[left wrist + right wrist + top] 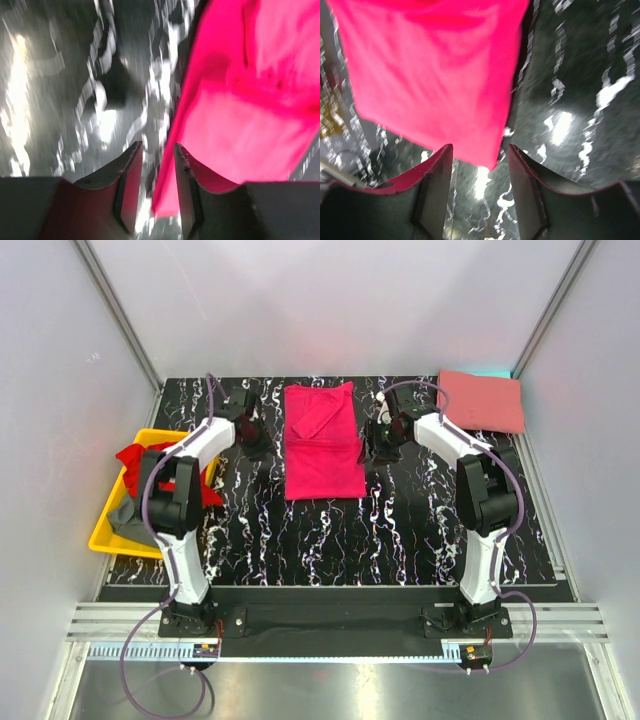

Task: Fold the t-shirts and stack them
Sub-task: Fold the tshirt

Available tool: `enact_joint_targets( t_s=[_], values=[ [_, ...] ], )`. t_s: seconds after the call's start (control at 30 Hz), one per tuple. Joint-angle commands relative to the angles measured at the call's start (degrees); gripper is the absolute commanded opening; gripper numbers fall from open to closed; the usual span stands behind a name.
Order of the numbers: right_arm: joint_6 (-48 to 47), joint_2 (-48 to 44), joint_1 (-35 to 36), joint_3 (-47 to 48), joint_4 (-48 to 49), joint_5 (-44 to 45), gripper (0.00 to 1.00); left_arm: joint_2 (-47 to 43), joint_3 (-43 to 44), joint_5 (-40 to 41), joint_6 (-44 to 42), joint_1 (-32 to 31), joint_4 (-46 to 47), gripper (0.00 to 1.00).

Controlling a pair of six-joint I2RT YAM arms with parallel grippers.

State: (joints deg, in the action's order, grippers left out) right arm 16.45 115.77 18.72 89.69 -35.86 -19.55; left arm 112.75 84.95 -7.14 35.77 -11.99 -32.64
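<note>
Near left: yellow bin point(100, 530) at edge of surface point(330, 540), holding red t-shirt point(135, 458) and grey t-shirt point(125, 520) (both crumpled). Centre: magenta t-shirt point(322, 450) folded flat. Beside it, left fingers point(131, 165) narrowly parted, grasping nothing; right fingers point(440, 165) released wide, other side. Far right corner: salmon t-shirt point(482, 402), folded.

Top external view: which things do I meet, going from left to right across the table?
yellow bin → left gripper → magenta t-shirt → right gripper → salmon t-shirt

T-shirt point(322, 445) right of bin point(104, 520)
</note>
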Motion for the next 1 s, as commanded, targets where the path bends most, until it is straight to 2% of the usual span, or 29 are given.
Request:
enact_joint_targets(
  t_s=[0.0,0.1,0.23,0.37,0.57,0.7,0.77,0.87,0.9,0.93,0.97],
  values=[
    [0.6,-3.4,-0.2,-3.7,3.1,-5.7,0.56,-7.9,-6.1,-6.7,-1.9,-2.2,5.5,0.37],
    [0.5,-4.0,-0.2,-7.3,4.5,-5.9,0.57,-11.0,-14.0,-7.0,-2.1,-3.8,7.6,0.39],
    [-0.5,-4.7,-0.3,-10.7,5.7,-5.1,0.58,-11.7,-20.0,-8.2,-1.6,-5.1,12.1,0.41],
    [-0.7,-4.1,-0.2,-13.1,7.6,-7.5,0.56,-10.4,-22.2,-10.4,-1.3,-5.5,14.4,0.41],
    [0.7,-4.5,-0.3,-17.2,11.2,-10.2,0.51,-10.6,-22.4,-5.0,-3.0,-6.0,12.1,0.41],
    [1.3,-4.8,-0.3,-18.1,12.5,-11.1,0.44,-9.2,-22.7,-9.4,-2.6,-6.0,14.9,0.41],
    [1.8,-5.3,-0.3,-18.5,12.7,-11.1,0.40,-8.6,-22.6,-10.4,-2.4,-6.0,15.3,0.25],
    [3.2,-6.3,-0.3,-19.6,14.1,-12.3,0.19,-9.3,-22.6,-8.9,-1.9,-6.3,13.3,0.00],
    [3.9,-6.7,-0.2,-20.1,14.6,-12.4,0.05,-10.8,-22.8,-7.1,-1.1,-6.4,12.6,0.00],
    [4.6,-7.7,-0.2,-21.5,15.3,-12.4,0.00,-11.8,-23.0,-6.2,-0.7,-6.5,11.2,0.00],
    [6.2,-8.4,-0.1,-22.3,16.7,-12.6,0.00,-12.9,-23.6,-5.5,-0.3,-6.6,10.7,0.00]
  ],
)
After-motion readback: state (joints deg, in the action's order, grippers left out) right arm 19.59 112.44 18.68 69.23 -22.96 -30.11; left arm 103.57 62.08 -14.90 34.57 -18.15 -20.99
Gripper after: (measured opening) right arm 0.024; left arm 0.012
